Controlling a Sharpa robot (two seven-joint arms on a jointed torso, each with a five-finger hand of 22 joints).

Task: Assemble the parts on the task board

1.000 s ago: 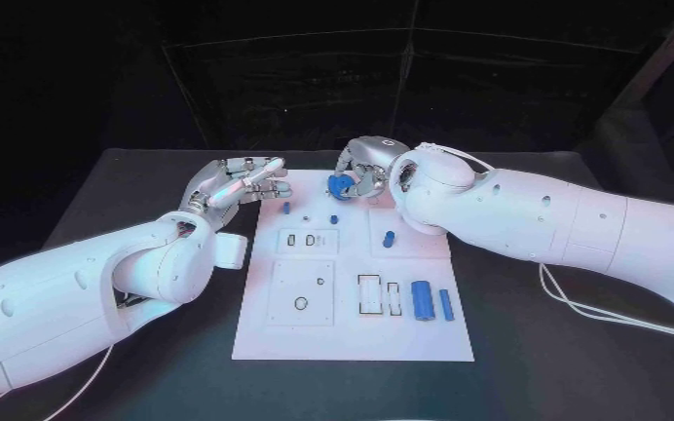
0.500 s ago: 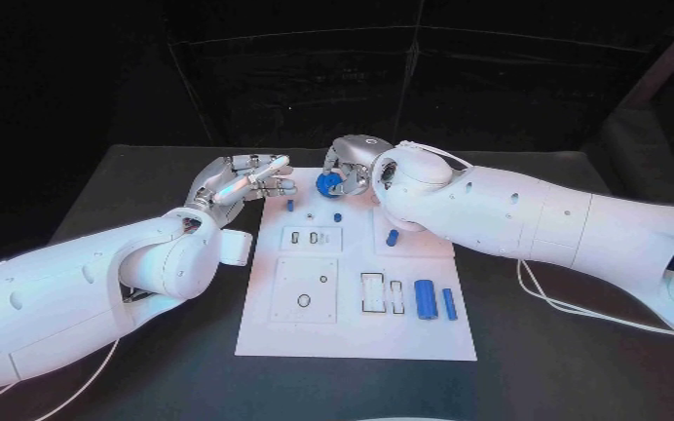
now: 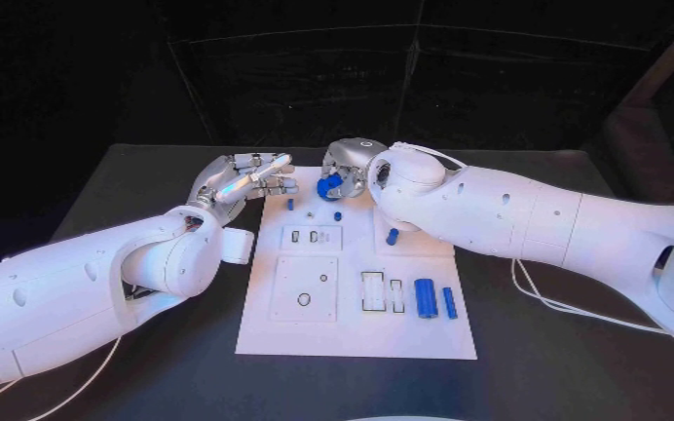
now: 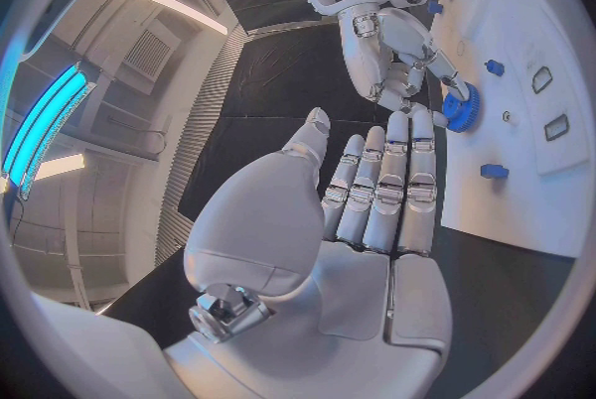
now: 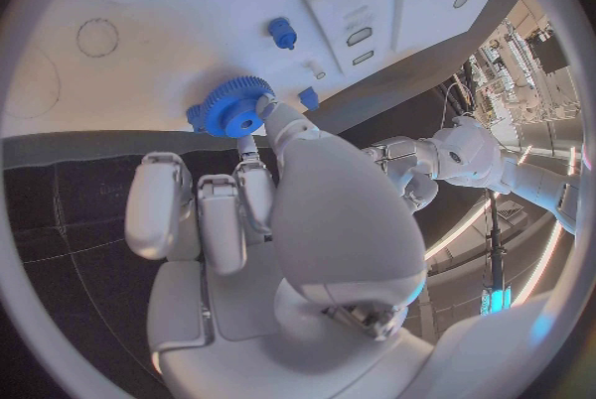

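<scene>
Two hands work at the upper edge of the task board [image 3: 352,285] on the black worktop [image 3: 562,343]. The right hand [image 3: 349,170] grasps a blue gear [image 3: 330,184] by its rim, just above the board near the frame's upper centre. The left hand [image 3: 250,179] holds nothing, its fingers extended side by side, just left of the board's top corner. Small blue pegs [image 3: 336,216] stand below the gear; longer blue pieces [image 3: 423,298] lie at lower right. The step in hand is judged to be seating the gear. Keep it level, centre its bore over the post, lower straight, and release only once seated.
</scene>
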